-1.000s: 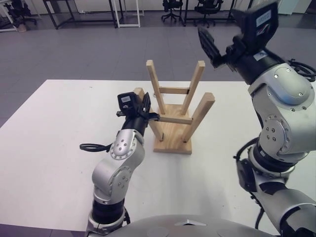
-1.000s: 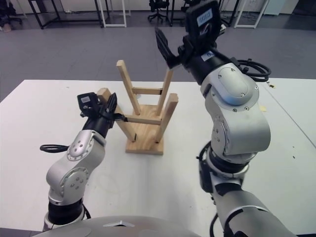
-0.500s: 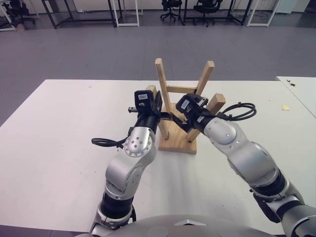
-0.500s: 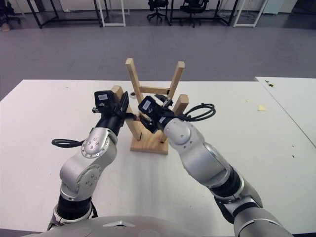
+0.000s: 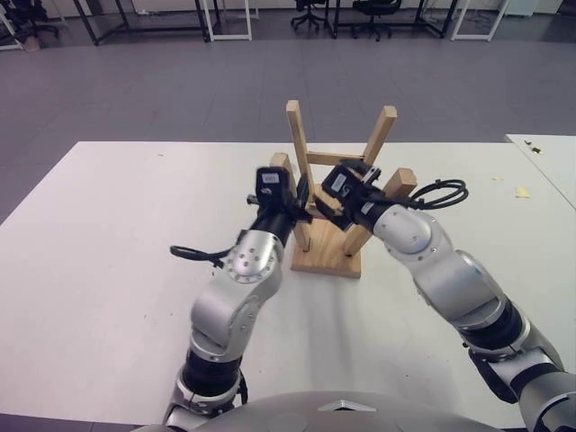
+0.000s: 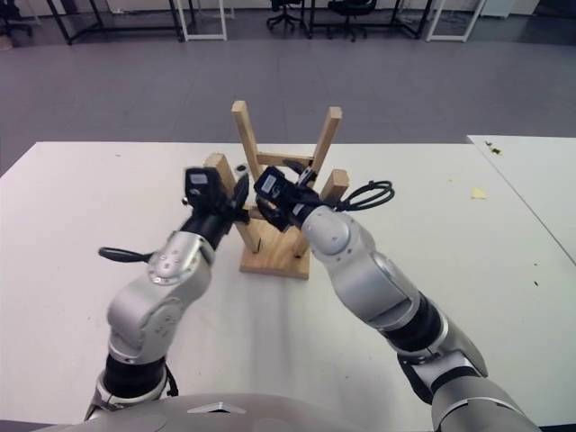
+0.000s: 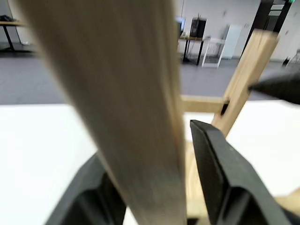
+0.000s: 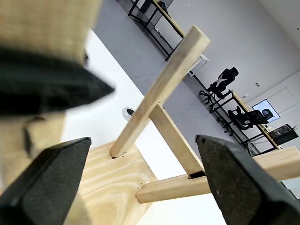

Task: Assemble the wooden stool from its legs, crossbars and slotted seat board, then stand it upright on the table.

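Fingers (image 7: pixel 220 178) of the left hand (image 5: pixel 297 202) are clamping the near-left leg (image 7: pixel 136 108) of the stool (image 5: pixel 326 256), one on each side of the wood. The left wrist view is showing this grasp from close up. In the head views the same hand is covering much of that leg, so the contact is hard to make out there.

The stool is resting upside down near the middle of the white worktop (image 5: pixel 99 243). Its seat board (image 6: pixel 270 261) is lying flat on the surface, with four legs pointing up and crossbars (image 5: pixel 337 158) joining them.

Just to the right, the right hand (image 5: pixel 360 191) is sitting among the legs, between the near pair. It is spread wide and gripping nothing. The right wrist view is making that plain, framing two far legs (image 8: pixel 159 89) and a crossbar in the gap. A blurred dark shape and pale wood are crowding close to that lens, too near to identify. Office chairs (image 8: pixel 225 82) are standing on the floor beyond the worktop.
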